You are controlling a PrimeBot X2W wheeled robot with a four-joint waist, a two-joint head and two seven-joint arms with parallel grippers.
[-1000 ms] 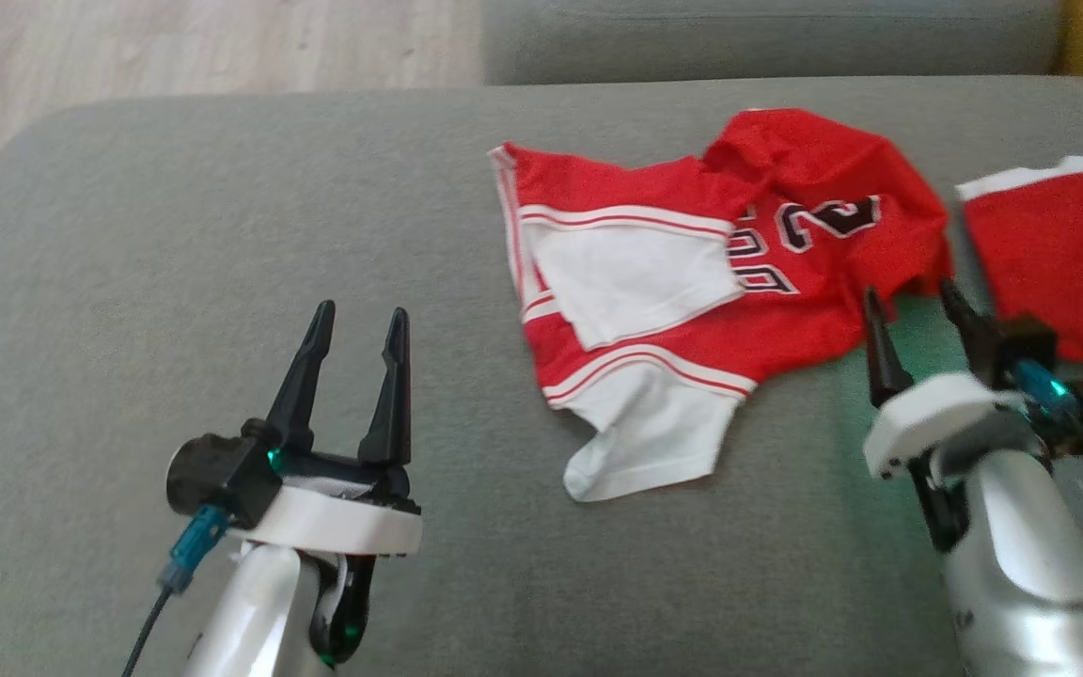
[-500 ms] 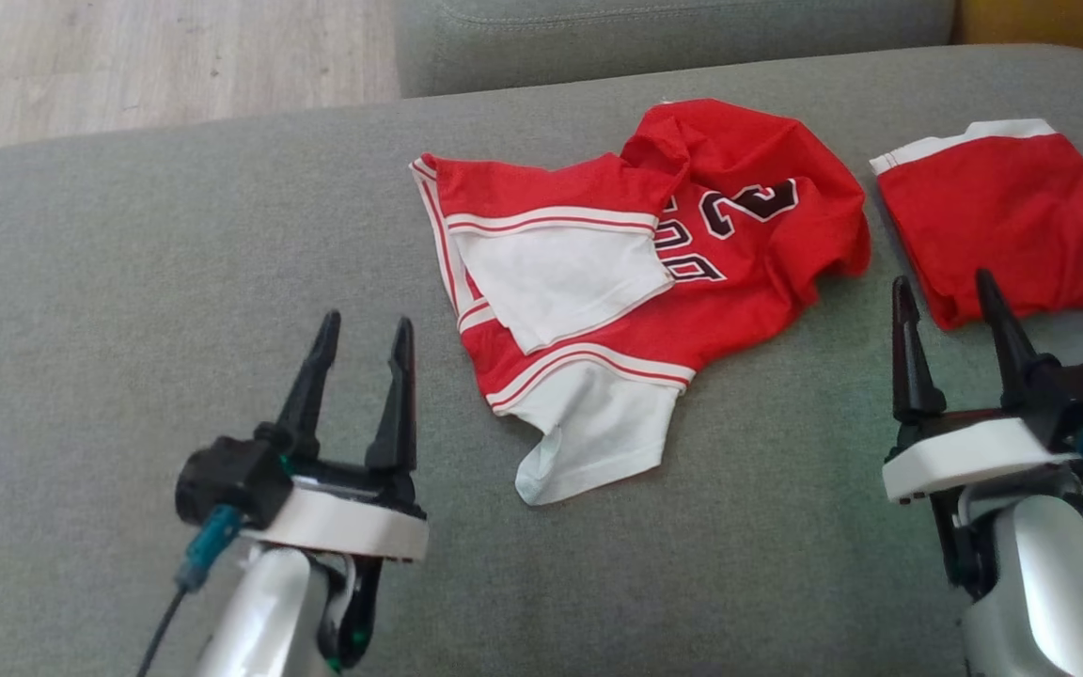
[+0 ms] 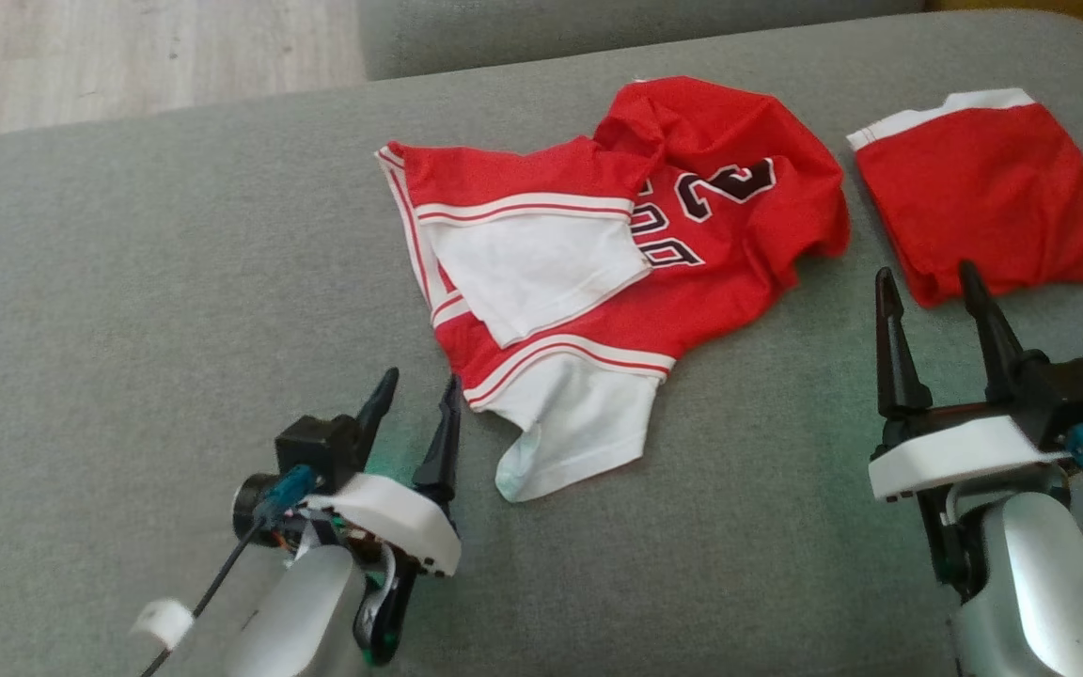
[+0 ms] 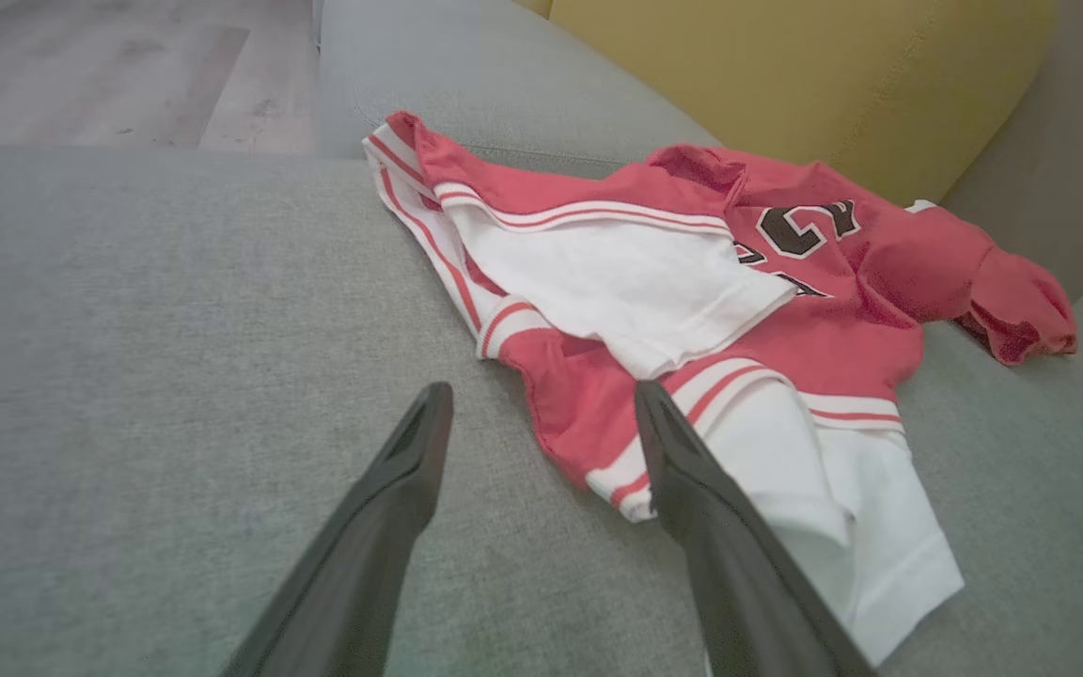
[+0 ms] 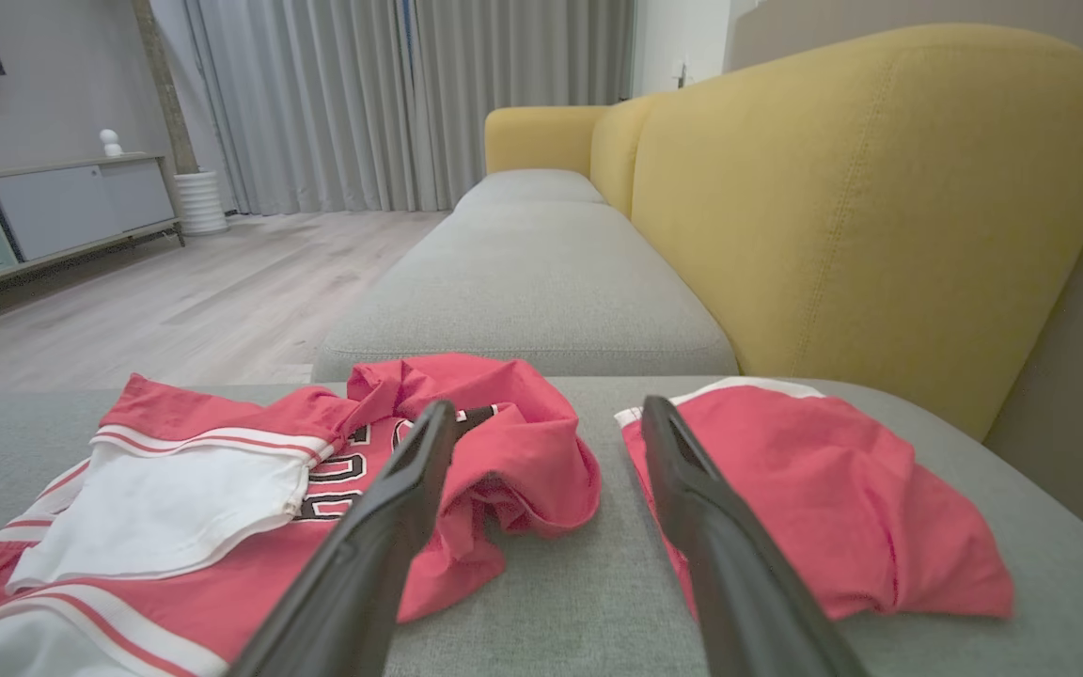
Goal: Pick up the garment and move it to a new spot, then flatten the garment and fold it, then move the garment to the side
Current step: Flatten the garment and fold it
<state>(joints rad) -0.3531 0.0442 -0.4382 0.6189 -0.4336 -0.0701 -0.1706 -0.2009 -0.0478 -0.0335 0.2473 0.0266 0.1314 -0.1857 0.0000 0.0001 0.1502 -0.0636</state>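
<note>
1 garment (image 3: 711, 291) just beside left gripper (image 3: 422, 379)

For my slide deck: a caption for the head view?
Crumpled red jersey on grey cushion; open left claw beside it, open right claw nearby.

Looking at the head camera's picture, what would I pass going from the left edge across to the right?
left gripper → red basketball jersey → second red garment, white band along its far edge
</note>
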